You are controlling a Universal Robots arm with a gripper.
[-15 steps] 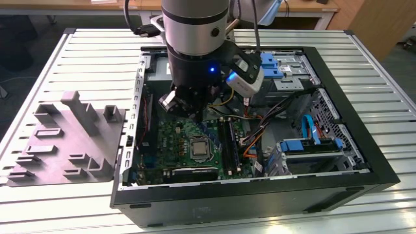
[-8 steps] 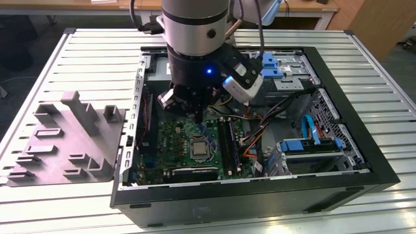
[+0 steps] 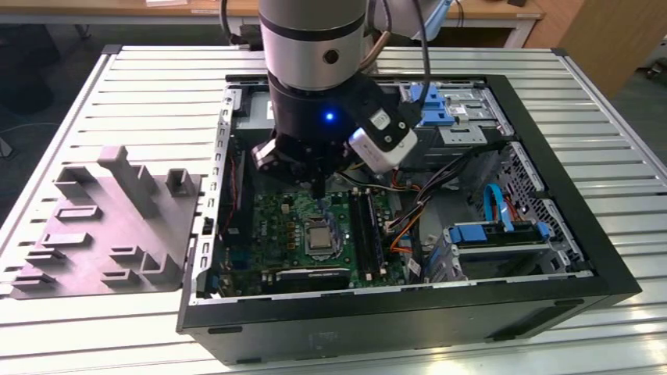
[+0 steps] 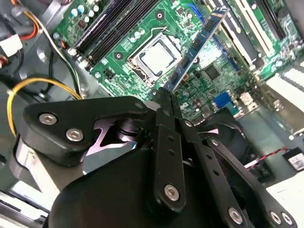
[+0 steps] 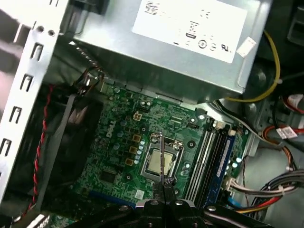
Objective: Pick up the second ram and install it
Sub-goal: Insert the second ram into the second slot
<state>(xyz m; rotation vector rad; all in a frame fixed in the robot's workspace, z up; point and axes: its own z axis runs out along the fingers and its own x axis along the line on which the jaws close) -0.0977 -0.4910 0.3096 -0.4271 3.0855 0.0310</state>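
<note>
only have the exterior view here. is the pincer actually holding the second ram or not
Observer: Yes. In the second wrist view the pincer is shut on the second ram, which sticks out beyond its tip.
Operator: ok what's it over right now
Observer: In the first wrist view the stick shows edge-on, in line with the CPU socket. The black memory slots lie off to one side of it.

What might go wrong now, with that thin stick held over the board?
The second ram hangs from the gripper over the processor socket, not the memory slots; lowered here, it might strike the socket. It seems pinched near one end, so it could tilt or slip.
</note>
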